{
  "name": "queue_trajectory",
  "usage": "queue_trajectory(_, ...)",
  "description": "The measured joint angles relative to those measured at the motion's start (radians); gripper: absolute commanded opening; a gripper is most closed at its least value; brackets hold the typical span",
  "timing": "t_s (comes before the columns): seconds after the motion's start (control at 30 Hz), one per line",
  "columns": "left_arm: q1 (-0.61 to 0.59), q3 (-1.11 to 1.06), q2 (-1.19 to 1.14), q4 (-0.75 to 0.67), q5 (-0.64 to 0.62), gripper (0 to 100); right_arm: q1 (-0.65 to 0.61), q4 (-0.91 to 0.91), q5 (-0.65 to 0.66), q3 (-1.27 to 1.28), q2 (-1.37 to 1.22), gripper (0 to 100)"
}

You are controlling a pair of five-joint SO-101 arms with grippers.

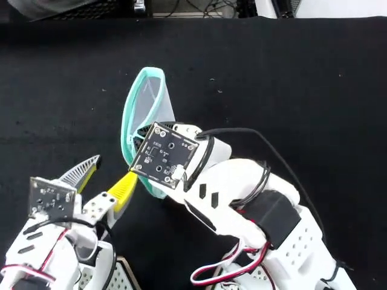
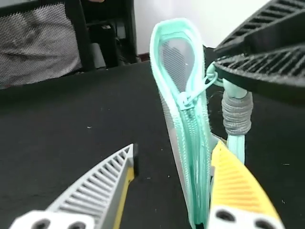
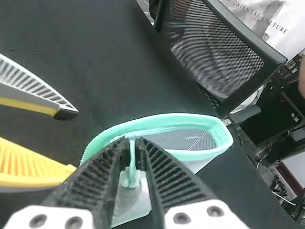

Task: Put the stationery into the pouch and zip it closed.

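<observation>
Where the mint mesh pouch (image 1: 145, 99) stands on edge just left of centre in the high view, holds the mint zip-pull cord with a grey-wrapped tassel at its near rim, black right gripper (image 3: 131, 143) clamped on the cord. Brackets the pouch's lower end with the left gripper (image 1: 115, 167), spread wide at lower left, yellow finger (image 2: 238, 191) just beside the fabric, grey finger (image 2: 95, 191) well apart from it; grips nothing. Shows the zip slider (image 2: 183, 100) partway along, leaving only a narrow loop of mouth open toward the top of the frame. Likely to go wrong from here: pen tip catching the rim and sliding down outside onto the black table (image 1: 290, 78); unclamped pouch tipping or folding under a downward push; early release dropping the pouch; zip jamming later.
</observation>
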State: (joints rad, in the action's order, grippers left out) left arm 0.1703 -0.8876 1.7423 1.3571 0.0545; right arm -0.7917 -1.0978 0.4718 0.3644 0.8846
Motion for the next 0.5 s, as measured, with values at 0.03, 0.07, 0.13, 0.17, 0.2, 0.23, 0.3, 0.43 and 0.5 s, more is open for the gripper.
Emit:
queue_trajectory(0.03,0.000,-0.011,0.000,-0.014,-0.002,26,0.000,0.000,0.000,0.000,0.000,1.2)
queue_trajectory(0.07,0.000,-0.023,0.000,-0.029,-0.002,26,0.002,0.000,0.000,0.000,0.000,1.2)
queue_trajectory(0.13,0.000,-0.049,0.000,-0.063,-0.002,26,0.000,0.000,0.000,0.000,0.000,1.2)
queue_trajectory(0.17,0.000,-0.064,0.000,-0.081,-0.002,26,0.000,0.000,0.000,0.000,0.000,1.2)
queue_trajectory(0.2,0.000,-0.083,0.000,-0.101,-0.002,26,0.000,0.000,0.000,0.000,0.000,1.2)
queue_trajectory(0.23,0.002,-0.104,0.000,-0.121,-0.002,26,0.002,0.000,0.000,0.000,0.000,1.2)
queue_trajectory(0.3,0.006,-0.155,0.000,-0.172,-0.002,26,0.000,0.000,0.000,0.000,0.000,1.2)
queue_trajectory(0.43,0.006,-0.189,-0.002,-0.239,-0.002,26,0.000,0.000,0.000,0.000,0.000,1.2)
queue_trajectory(0.5,0.006,-0.189,-0.002,-0.245,-0.002,23,0.000,-0.002,0.000,0.000,0.000,1.2)
